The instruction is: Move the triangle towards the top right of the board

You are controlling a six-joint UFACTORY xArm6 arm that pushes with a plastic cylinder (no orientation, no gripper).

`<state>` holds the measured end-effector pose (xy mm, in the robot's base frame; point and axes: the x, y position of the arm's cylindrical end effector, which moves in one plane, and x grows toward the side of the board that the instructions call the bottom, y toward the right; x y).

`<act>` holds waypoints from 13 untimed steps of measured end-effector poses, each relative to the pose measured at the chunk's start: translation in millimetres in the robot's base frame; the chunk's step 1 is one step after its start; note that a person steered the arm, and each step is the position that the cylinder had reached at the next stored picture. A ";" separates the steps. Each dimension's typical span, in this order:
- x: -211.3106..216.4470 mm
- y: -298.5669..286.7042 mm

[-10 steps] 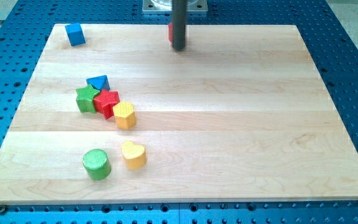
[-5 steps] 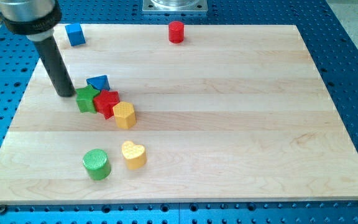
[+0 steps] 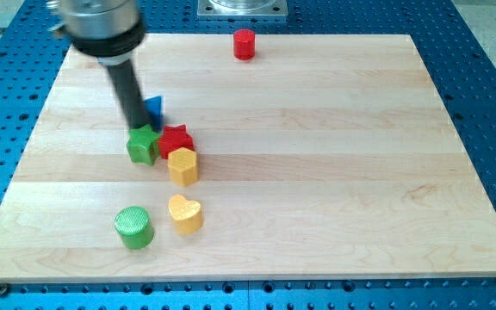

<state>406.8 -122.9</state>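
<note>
The blue triangle point(image 3: 153, 111) lies left of the board's middle, partly hidden behind my rod. My tip point(image 3: 135, 127) sits against its left side, just above the green star point(image 3: 143, 145). The red star point(image 3: 176, 139) touches the green star's right side, and the yellow hexagon point(image 3: 182, 165) sits just below the red star. The rod is blurred with motion.
A red cylinder point(image 3: 244, 43) stands near the view's top edge, in the middle. A green cylinder point(image 3: 133, 227) and a yellow heart point(image 3: 185, 213) lie toward the view's bottom left. The blue cube seen earlier is hidden behind the arm point(image 3: 100, 21).
My tip has swept right from the cluster's left side. The blue triangle, both stars and the yellow hexagon have shifted to the right.
</note>
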 end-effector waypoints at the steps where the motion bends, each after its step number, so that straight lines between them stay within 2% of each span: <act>1: -44.0 75.4; 2: -35.8 56.1; 3: 24.4 37.0; 4: 8.3 -4.6; 6: -71.9 -0.5; 7: -83.8 20.0; 8: -83.9 75.8; 9: -74.0 23.1; 10: -43.8 21.0; 11: -43.9 99.1; 12: -68.4 188.0; 13: -123.0 212.6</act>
<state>283.8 89.7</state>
